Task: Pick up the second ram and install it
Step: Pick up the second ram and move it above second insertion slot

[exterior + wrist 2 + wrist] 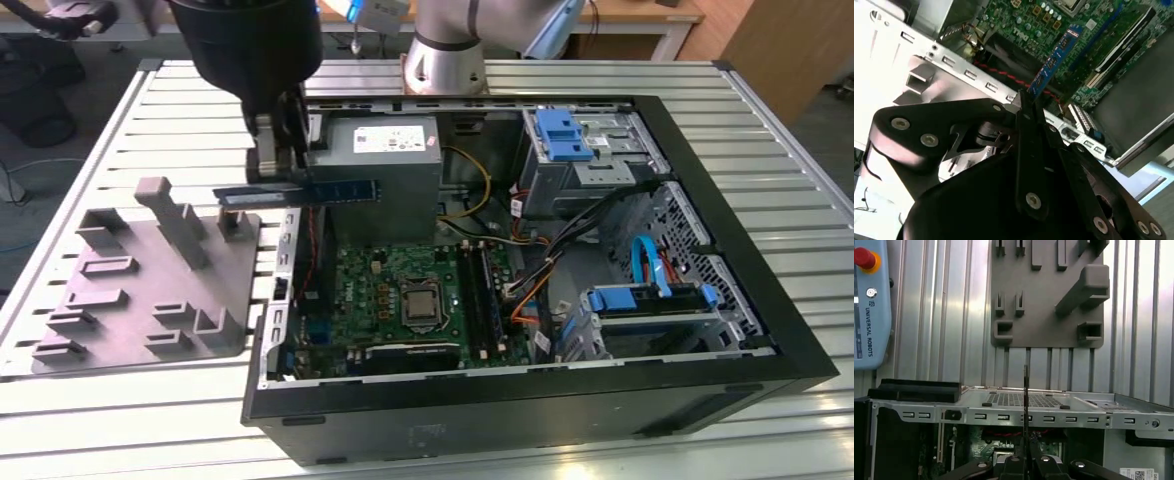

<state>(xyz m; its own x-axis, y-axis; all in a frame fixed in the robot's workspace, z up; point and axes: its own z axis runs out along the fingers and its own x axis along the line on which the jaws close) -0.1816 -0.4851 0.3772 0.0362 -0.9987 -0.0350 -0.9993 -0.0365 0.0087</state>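
Note:
The second ram [340, 190] is a slim dark board held flat-side-on and level above the left wall of the open computer case [694, 240]. My gripper [280, 182] is shut on it near its middle. In the second wrist view the ram [1054, 60] juts out from the black fingers [1029, 125] over the green motherboard [1054, 20]. In the first wrist view it appears edge-on as a thin line [1026, 400] rising from the gripper [1026, 460]. The motherboard [387, 290] lies in the case below and to the exterior view's right, with long memory slots [487, 290] beside the processor socket.
A grey moulded block [147, 280] with slots and posts lies on the slatted table at the exterior view's left, close to the case. A power supply [380, 150], blue drive cages [567, 135] and loose cables fill the case. A teach pendant [869, 300] lies beside the block.

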